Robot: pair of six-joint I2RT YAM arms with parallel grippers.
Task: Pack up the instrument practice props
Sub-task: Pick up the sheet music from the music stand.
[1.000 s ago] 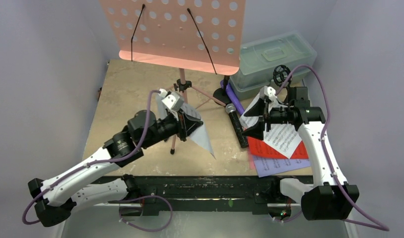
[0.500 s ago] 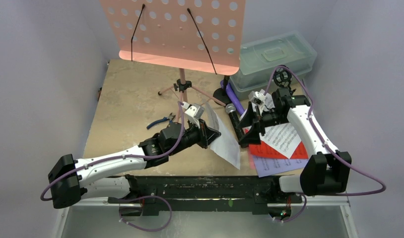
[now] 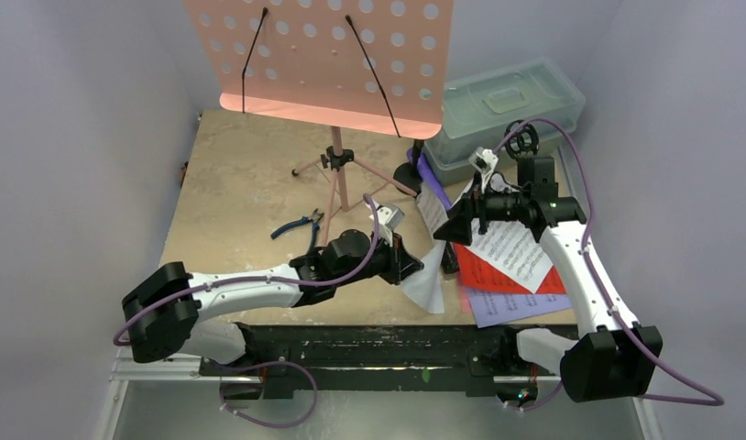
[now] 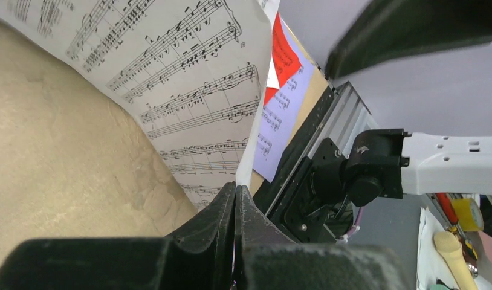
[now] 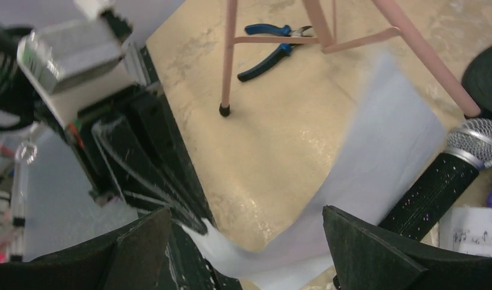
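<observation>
**Sheets being gathered, everything else still out**

The left fingers (image 4: 236, 202) are pressed fully together on the bottom edge of a white music sheet (image 3: 429, 280). The sheet hangs curled just left of the sheet stack (image 3: 514, 261) at the lower right of the table (image 3: 232, 183). That stack shows a white page over a red one over a lavender one. The right fingers (image 3: 447, 232) are spread as wide as they go and hold nothing. They hover over the black silver-headed mic (image 5: 449, 169), at the stack's upper-left corner.

Judging by the layout, packing has barely begun. The pink music rack (image 3: 323, 55) stands unfolded at top centre. The purple mic (image 3: 426, 170) and a black mic support (image 3: 521, 137) sit by the lidded plastic box (image 3: 507, 101), whose lid is on. The carried sheet has yet to join the stack.

A second ago the left arm held this sheet beside the tripod's centre and hid the blue-handled pliers (image 3: 298, 223). It has since swung toward the lower right. The right fingers have stayed by the stack and opened slightly further.
</observation>
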